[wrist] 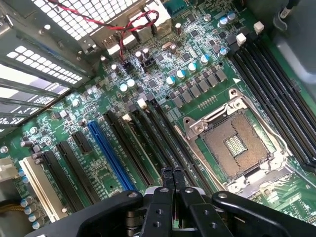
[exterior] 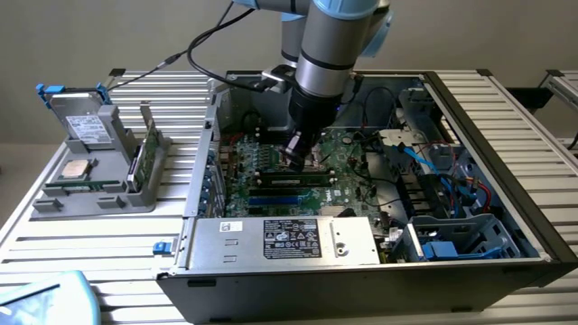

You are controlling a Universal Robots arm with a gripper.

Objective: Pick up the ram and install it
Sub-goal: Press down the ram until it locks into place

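one open computer case (exterior: 505,203) on the slatted table (exterior: 99,250). one power supply (exterior: 289,240) at its near edge. one grey parts stand (exterior: 91,196) holding one hard drive (exterior: 86,128), one processor chip (exterior: 74,170). one empty cpu socket (wrist: 234,145). one blue slot (wrist: 108,155).

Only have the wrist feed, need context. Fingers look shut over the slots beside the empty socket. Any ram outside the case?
Observer: Yes, a thin green ram stands upright in a grey holder, at the exterior view's left of the case.
Operator: Anything else in it?
Observer: A square silvery processor chip lies flat there.
Operator: What's under the gripper?
Observer: The gripper hangs just above a dark labelled stick lying along the slots; contact I cannot tell.
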